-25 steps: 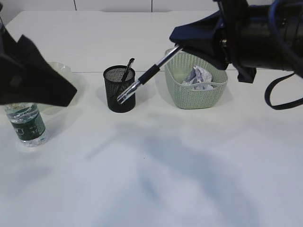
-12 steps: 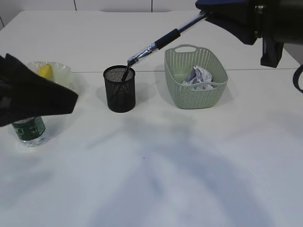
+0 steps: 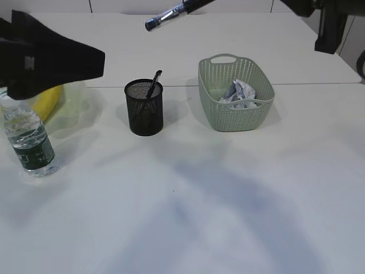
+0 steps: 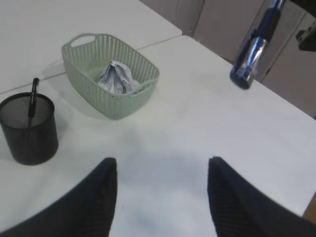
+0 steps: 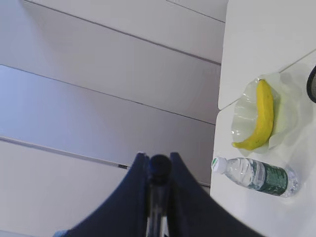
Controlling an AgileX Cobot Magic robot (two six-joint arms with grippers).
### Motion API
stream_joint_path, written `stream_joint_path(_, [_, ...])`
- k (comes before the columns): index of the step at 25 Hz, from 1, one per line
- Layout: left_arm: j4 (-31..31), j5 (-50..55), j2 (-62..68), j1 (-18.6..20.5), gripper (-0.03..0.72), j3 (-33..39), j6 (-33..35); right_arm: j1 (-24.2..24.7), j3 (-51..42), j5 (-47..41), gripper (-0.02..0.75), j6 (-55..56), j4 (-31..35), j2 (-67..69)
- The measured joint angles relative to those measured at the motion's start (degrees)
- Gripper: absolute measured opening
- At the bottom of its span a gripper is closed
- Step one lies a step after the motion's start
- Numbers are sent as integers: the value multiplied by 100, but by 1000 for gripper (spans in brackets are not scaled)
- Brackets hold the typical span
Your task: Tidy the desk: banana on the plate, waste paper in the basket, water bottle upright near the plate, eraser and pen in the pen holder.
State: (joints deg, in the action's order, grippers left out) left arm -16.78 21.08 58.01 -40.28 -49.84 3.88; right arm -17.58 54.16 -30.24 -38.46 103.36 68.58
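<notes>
My right gripper [image 5: 159, 165] is shut on a silver and black pen [image 3: 171, 12], held high above the back of the table; the pen also shows in the left wrist view [image 4: 252, 54]. The black mesh pen holder [image 3: 144, 108] stands at the centre with a thin black pen [image 3: 154, 80] in it. My left gripper [image 4: 160, 165] is open and empty, raised at the left [image 3: 97, 60]. The banana [image 3: 45, 100] lies on the clear plate [image 3: 74, 108]. The water bottle [image 3: 31, 145] stands upright in front of the plate. No eraser shows.
A green basket [image 3: 234, 111] with crumpled paper [image 3: 239, 94] stands right of the pen holder. The right arm [image 3: 328, 25] hangs over the back right corner. A seam crosses the white table behind the holder.
My right gripper has lifted the pen up and back, from beside the holder to high above it. My left gripper has risen, uncovering the banana and the bottle.
</notes>
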Motion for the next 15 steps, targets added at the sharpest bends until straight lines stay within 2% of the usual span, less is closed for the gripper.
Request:
stream_joint_path(7, [-139,-1278,67,-80,415,680,0,0,136,170,42,255,0,0])
stream_joint_path(15, [189,-4199,464,-1245,412,1514,0,0,136,230,42,474,0,0])
